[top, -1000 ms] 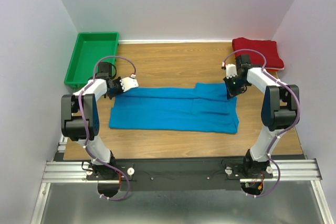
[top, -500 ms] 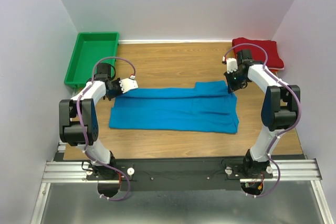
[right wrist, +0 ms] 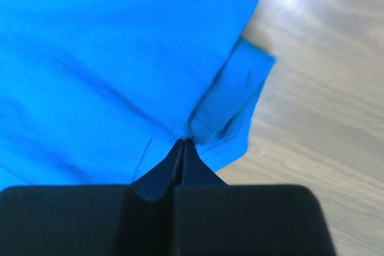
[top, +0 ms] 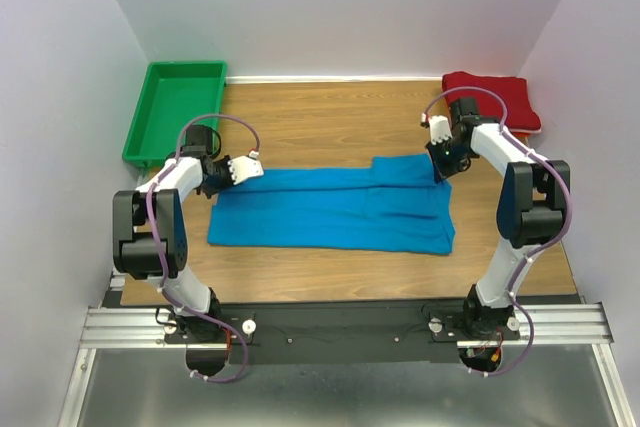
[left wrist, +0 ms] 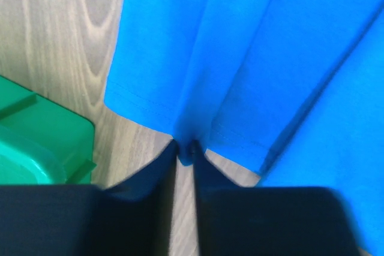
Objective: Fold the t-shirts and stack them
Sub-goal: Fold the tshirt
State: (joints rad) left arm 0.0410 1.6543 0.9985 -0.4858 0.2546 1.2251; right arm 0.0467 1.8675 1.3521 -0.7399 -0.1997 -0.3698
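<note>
The bright blue t-shirt (top: 330,209) lies in a long folded strip across the middle of the wooden table. My left gripper (top: 236,173) is slightly open at its far left corner; the left wrist view shows the blue cloth (left wrist: 240,58) between the fingertips. My right gripper (top: 440,167) is shut on its far right corner, where the blue cloth (right wrist: 120,58) bunches at the fingertips in the right wrist view. The dark red t-shirt (top: 492,99) lies folded at the far right corner, apart from both grippers.
The green plastic tray (top: 175,109) stands at the far left corner, close behind my left arm; its corner shows in the left wrist view (left wrist: 42,142). White walls close the table on three sides. Bare wood (top: 330,122) lies behind the blue shirt.
The right gripper still holds the shirt's right corner and has barely moved. The left gripper has shifted a little toward the shirt's left corner and has begun to open.
</note>
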